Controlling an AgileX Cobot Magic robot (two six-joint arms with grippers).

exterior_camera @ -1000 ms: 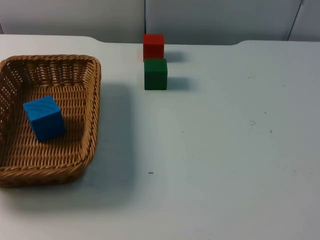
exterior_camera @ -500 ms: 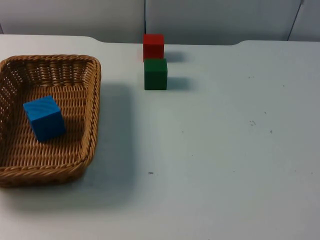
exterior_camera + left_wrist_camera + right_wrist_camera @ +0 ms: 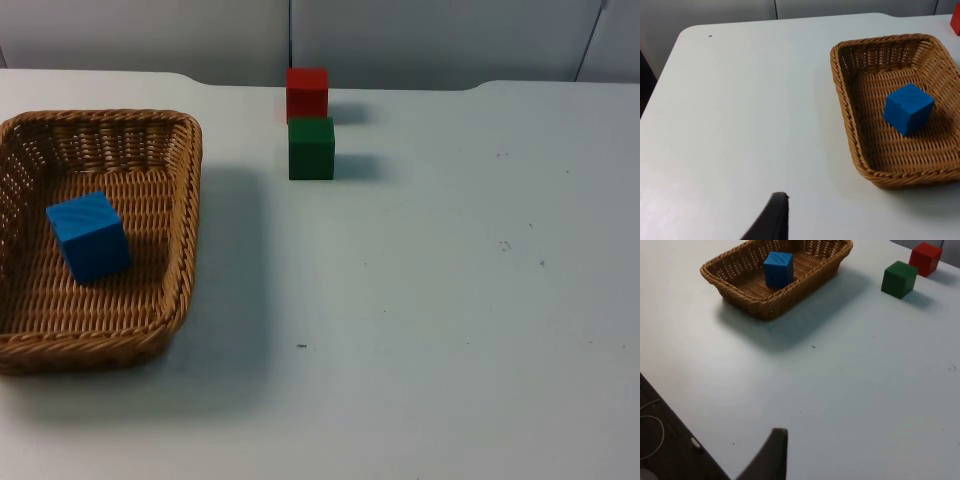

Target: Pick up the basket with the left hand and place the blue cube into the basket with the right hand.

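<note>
A brown wicker basket (image 3: 190, 200) stands on the white table at the left. The blue cube (image 3: 89, 236) lies inside it, slightly turned, on the woven floor. The left wrist view has the basket (image 3: 845, 115) with the blue cube (image 3: 908, 108) in it, well apart from my left gripper (image 3: 774, 220), which waits above bare table beside the basket. My right gripper (image 3: 772, 455) waits high over the table's near edge, far from the basket (image 3: 740, 292) and its blue cube (image 3: 778, 269). Neither gripper holds anything.
A green cube (image 3: 311, 148) and a red cube (image 3: 307, 93) stand one behind the other at the back middle, near the grey wall. The right wrist view has the green cube (image 3: 899, 279) and the red cube (image 3: 925, 259) past the basket.
</note>
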